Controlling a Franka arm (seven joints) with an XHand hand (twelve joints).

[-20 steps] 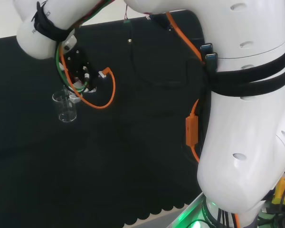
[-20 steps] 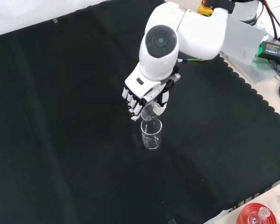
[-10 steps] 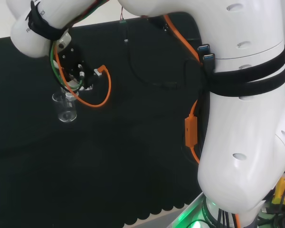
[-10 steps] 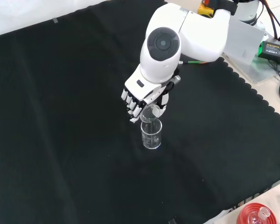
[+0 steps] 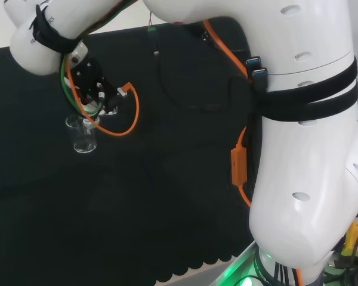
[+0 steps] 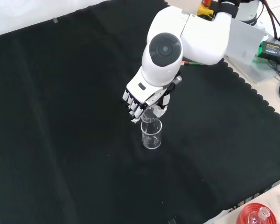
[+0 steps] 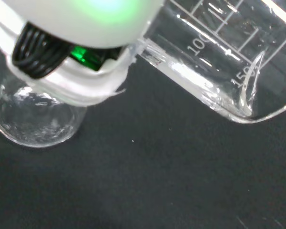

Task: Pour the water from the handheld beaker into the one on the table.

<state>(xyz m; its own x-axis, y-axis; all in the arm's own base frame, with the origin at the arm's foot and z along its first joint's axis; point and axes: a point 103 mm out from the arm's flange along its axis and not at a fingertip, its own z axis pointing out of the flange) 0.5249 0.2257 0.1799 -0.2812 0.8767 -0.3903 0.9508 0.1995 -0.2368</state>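
- The black and white hand (image 6: 141,100) is curled round a small clear glass beaker (image 6: 151,112), tilted mouth-down.
- A second clear glass beaker (image 6: 151,135) stands upright on the black cloth (image 6: 60,140) — directly beneath the tilted one, mid-bench in the front view.
- Whether water is passing between them cannot be told.

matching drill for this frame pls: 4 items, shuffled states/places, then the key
Items:
1. handheld beaker
2. beaker on the table
3. hand
4. black cloth

States:
A. upright on the cloth, directly under the tilted one
B. covers the bench
C. fingers curled round a beaker
D. tilted, mouth over the standing beaker

Pairs: 1-D, 2-A, 3-C, 4-B
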